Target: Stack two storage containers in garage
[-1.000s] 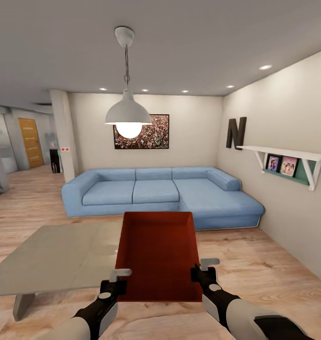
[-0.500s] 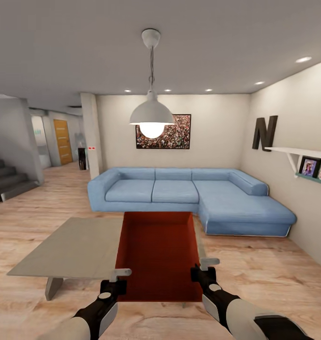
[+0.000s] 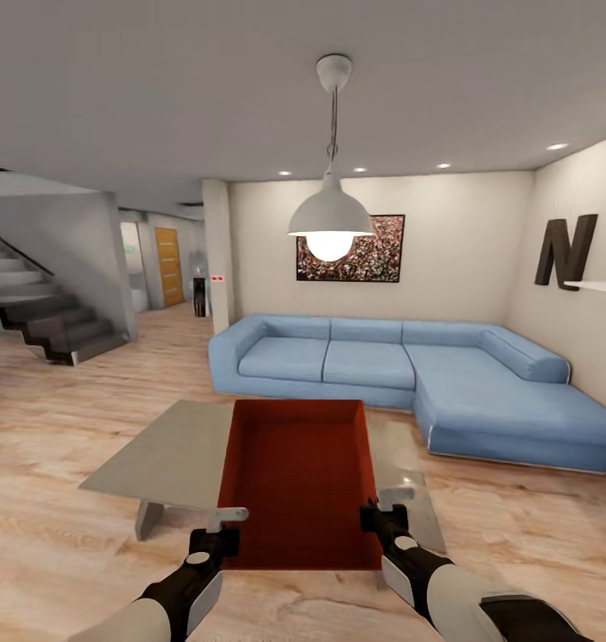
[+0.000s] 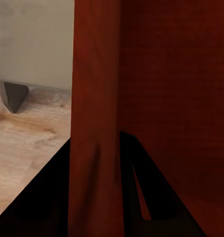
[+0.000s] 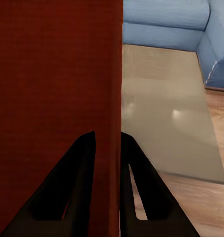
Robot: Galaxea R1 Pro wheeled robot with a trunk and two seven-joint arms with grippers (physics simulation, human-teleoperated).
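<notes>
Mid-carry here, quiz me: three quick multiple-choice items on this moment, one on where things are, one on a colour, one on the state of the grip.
1. Where is the storage container?
A. on the sofa
B. held in front of the robot, above the grey low table
C. on the stairs

2. What colour is the sofa?
A. blue
B. green
C. black

3. How is the container held?
A. by one gripper only
B. resting free on the floor
C. left gripper and right gripper each clamp a side wall

Answers: 1 B, the head view shows it between both arms over the table; 2 A, its cushions are light blue; 3 C, each wrist view shows fingers astride a red wall.
</notes>
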